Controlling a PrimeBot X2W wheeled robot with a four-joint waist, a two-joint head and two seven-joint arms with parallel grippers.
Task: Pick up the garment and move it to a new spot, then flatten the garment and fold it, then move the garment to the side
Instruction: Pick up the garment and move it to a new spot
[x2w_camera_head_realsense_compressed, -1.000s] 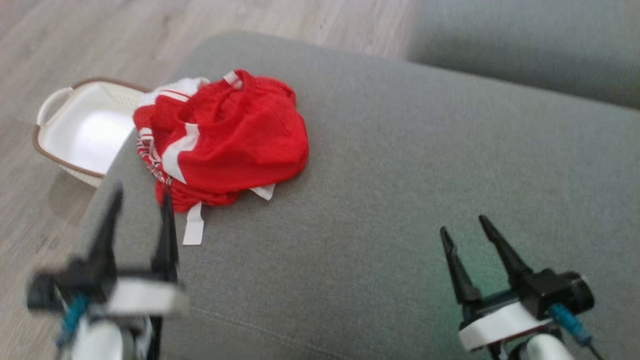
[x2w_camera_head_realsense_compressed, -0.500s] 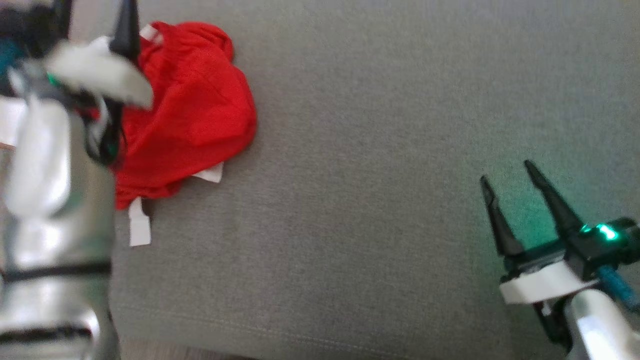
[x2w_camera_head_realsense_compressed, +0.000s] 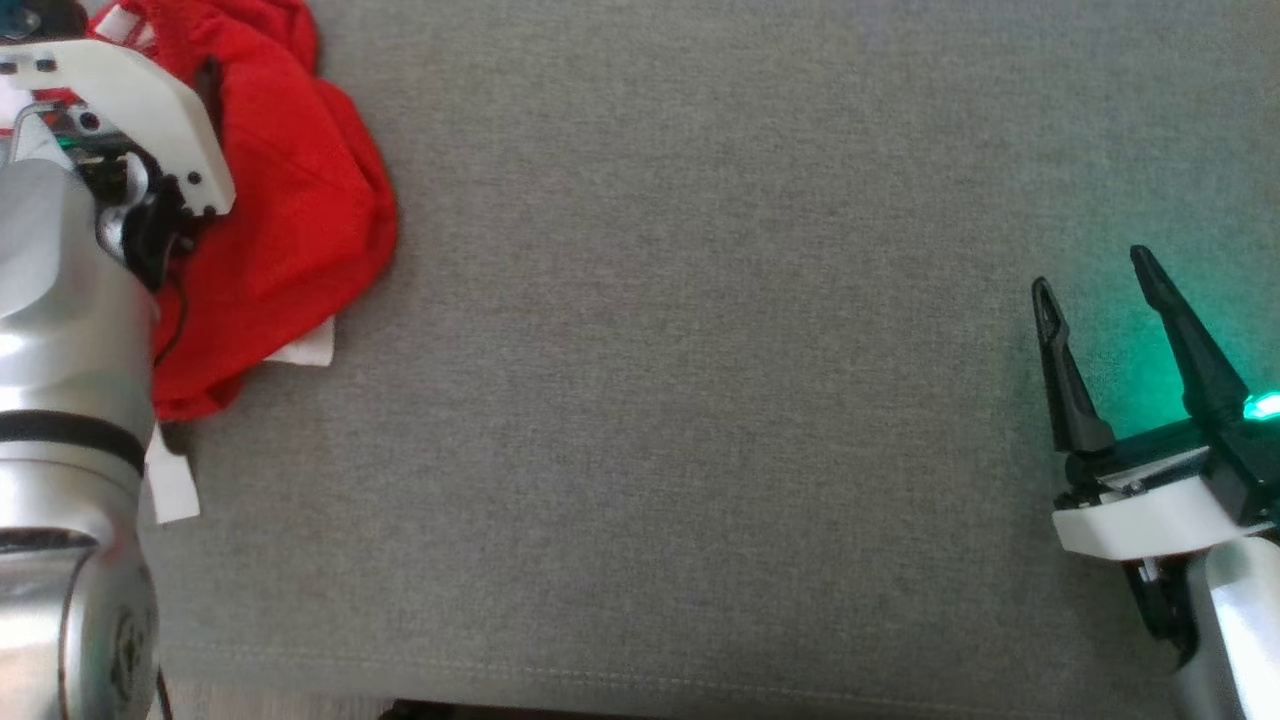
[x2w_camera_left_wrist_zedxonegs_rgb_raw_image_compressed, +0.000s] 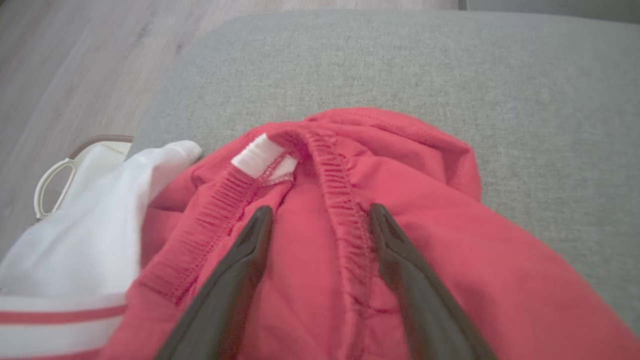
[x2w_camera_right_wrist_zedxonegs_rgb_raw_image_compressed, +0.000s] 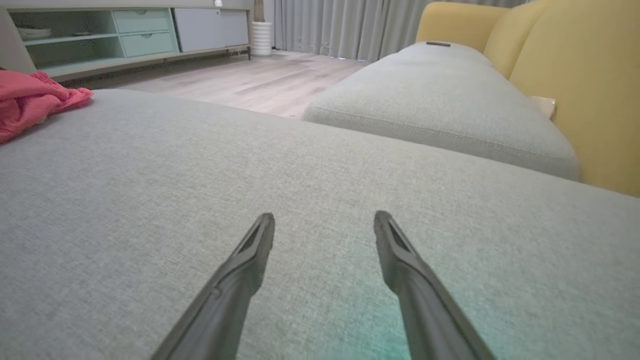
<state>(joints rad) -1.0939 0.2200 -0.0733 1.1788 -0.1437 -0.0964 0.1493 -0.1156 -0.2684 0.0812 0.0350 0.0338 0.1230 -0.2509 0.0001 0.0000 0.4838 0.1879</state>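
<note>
- Now, from the head, we see the red garment (x2w_camera_head_realsense_compressed: 290, 200) bunched at the far left corner of the grey cushion (x2w_camera_head_realsense_compressed: 700, 350); our right gripper (x2w_camera_head_realsense_compressed: 1090, 270) sits wide open near the right edge.
- From the left wrist, we see the white cloth (x2w_camera_left_wrist_zedxonegs_rgb_raw_image_compressed: 90, 225) is part of the garment; our left gripper (x2w_camera_left_wrist_zedxonegs_rgb_raw_image_compressed: 317, 212) tilts down, jaws wide over the waistband (x2w_camera_left_wrist_zedxonegs_rgb_raw_image_compressed: 345, 200).
- From the right wrist, our right arm lies low over bare cushion.

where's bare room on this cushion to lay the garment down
The broad middle of the grey cushion is bare, from the red garment across to the right gripper. Crowded at the cushion's left end: garment and left gripper over it.
</note>
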